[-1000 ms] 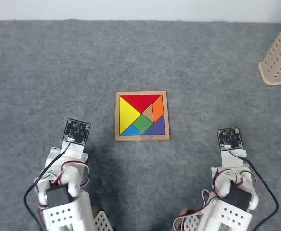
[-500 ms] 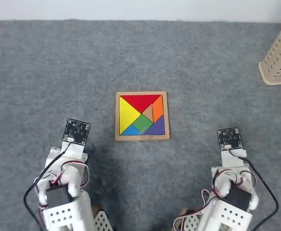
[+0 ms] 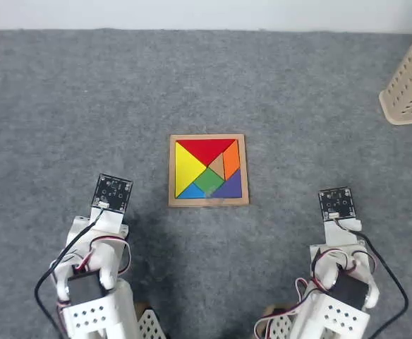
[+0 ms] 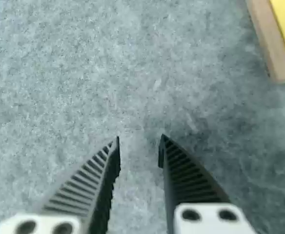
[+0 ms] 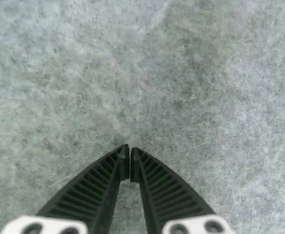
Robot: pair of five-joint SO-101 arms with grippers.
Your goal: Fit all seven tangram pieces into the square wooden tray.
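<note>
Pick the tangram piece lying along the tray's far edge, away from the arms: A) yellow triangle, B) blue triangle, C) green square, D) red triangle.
D: the red triangle spans the far inner edge of the square wooden tray.

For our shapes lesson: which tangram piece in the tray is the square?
The green piece, set as a diamond near the tray's middle; the rest are triangles and one parallelogram.
</note>
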